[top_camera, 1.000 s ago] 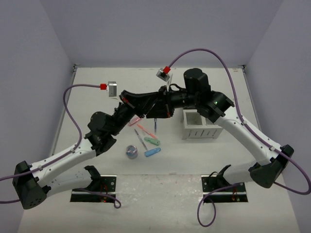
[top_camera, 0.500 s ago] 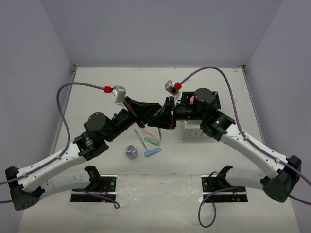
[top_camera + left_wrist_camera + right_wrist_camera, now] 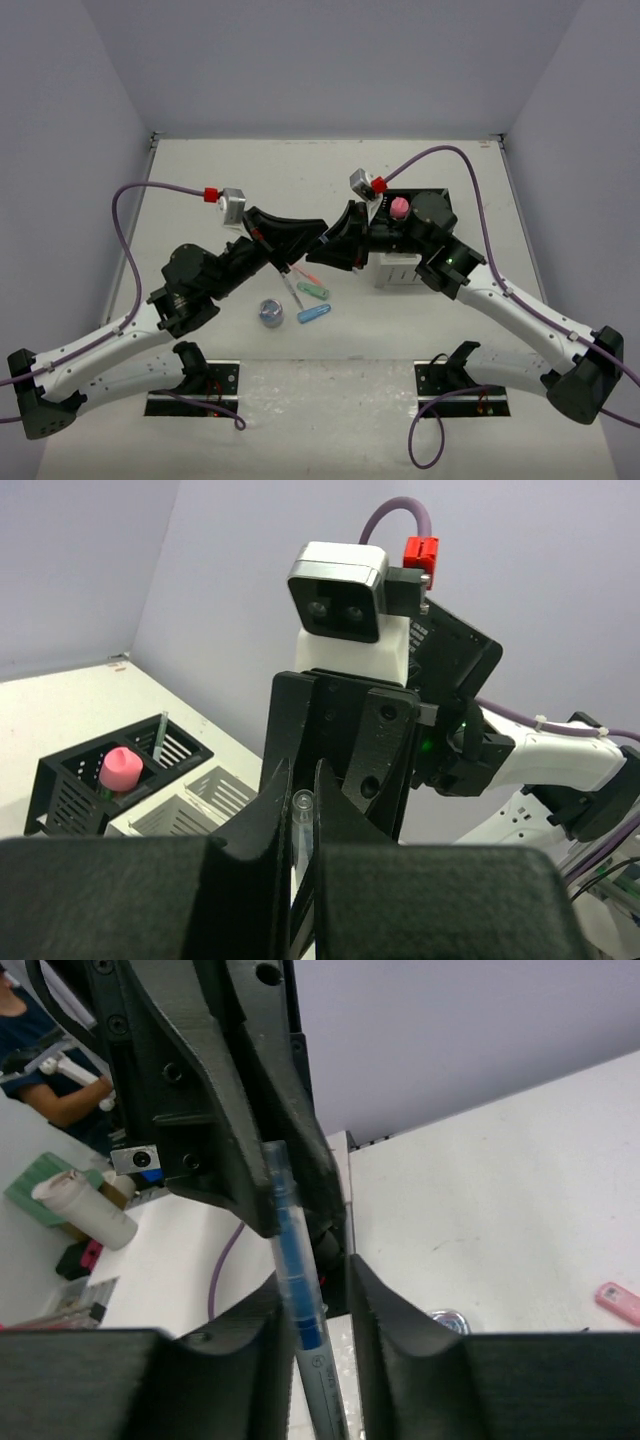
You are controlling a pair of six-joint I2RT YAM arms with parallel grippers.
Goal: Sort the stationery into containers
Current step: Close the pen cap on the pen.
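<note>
Both arms reach inward from their bases and meet tip to tip above the desk (image 3: pixel 200 180). From the right wrist view I see the right tool (image 3: pixel 310 1325) opening around a blue pen (image 3: pixel 292 1250) partway along its barrel. The left tool (image 3: pixel 302 805) is pressed together on the pen's clear end. The roll (image 3: pixel 271 312) and blue capsule (image 3: pixel 314 313) lie on the desk below. The black organiser (image 3: pixel 60 780) holds a pink-capped piece (image 3: pixel 121 768).

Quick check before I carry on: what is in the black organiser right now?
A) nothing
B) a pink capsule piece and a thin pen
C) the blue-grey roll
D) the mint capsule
B: the left wrist view shows a pink capsule piece standing inside the black organiser and a thin pen leaning in it too, while the blue-grey roll and the mint capsule lie out on the table.
</note>
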